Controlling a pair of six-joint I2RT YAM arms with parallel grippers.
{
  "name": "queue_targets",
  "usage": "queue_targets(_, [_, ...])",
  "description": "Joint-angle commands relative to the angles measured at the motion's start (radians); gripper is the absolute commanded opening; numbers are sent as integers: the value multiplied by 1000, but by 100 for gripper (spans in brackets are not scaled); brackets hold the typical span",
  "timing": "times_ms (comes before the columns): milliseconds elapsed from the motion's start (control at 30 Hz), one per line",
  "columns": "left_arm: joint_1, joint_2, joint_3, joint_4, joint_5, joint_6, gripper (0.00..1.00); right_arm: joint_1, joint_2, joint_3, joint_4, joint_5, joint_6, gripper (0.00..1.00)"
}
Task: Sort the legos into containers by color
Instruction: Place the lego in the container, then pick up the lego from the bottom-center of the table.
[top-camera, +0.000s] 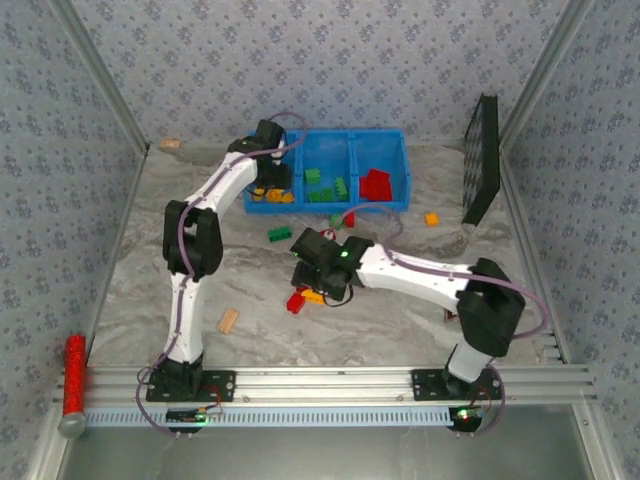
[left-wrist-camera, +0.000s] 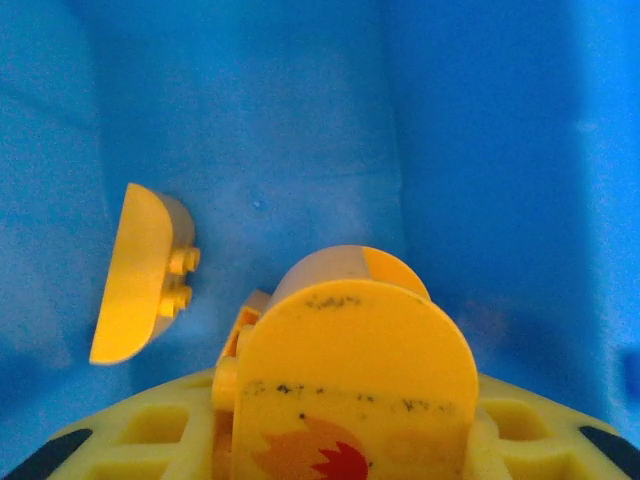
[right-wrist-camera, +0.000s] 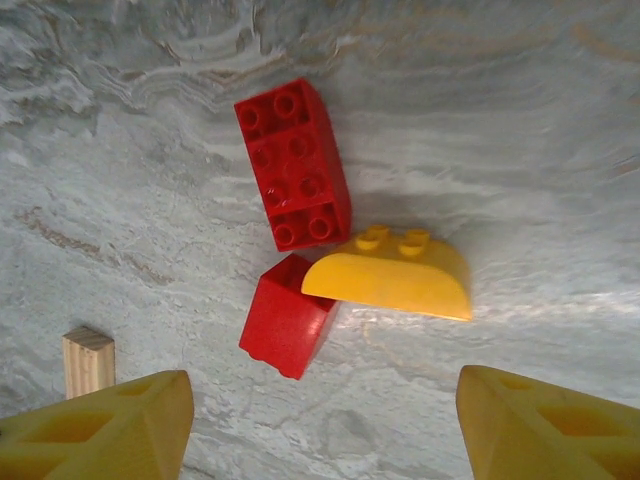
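The blue bin (top-camera: 385, 140) stands at the back with three compartments. My left gripper (top-camera: 272, 180) is down inside the left compartment (left-wrist-camera: 300, 120), shut on a yellow arched lego with a flame print (left-wrist-camera: 355, 370). Another yellow curved lego (left-wrist-camera: 140, 275) leans near the compartment wall. Green legos (top-camera: 325, 187) lie in the middle compartment and red legos (top-camera: 377, 185) in the right one. My right gripper (right-wrist-camera: 325, 385) hangs open above the table. Just ahead of it lie a long red brick (right-wrist-camera: 292, 165), a small red brick (right-wrist-camera: 287, 315) and a yellow curved brick (right-wrist-camera: 395, 275), all touching.
Loose on the table are a green lego (top-camera: 279, 235), a red lego (top-camera: 347, 218) and an orange lego (top-camera: 431, 218). A wooden block (right-wrist-camera: 88, 362) sits left of my right gripper. A black grid panel (top-camera: 482, 160) leans at the right wall. A red glittery cylinder (top-camera: 74, 370) lies front left.
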Motion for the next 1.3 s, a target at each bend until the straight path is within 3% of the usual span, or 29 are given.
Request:
queue_targets(0, [32,50,50,-11,42,-2,22,35,54,79,-26,28,87,74])
queue_targets(100, [40,92,58,-17,56,3,25,64,89,105,-32,32,108,75])
queue_targets(300, [40,68,-8,35,81,1,49,90,134,145,-68,46,129,77])
queue_targets(667, [40,-46,-33,60,108,27,70,115,183,109,-30,24,206,77])
queue_targets(1067, [40,-291,-121,98,156,28,74,118,292,128,24,-8,206,70])
queue_targets(1267, [36,-491,-295,149,148,23,78,105,322,131,26,20,182,63])
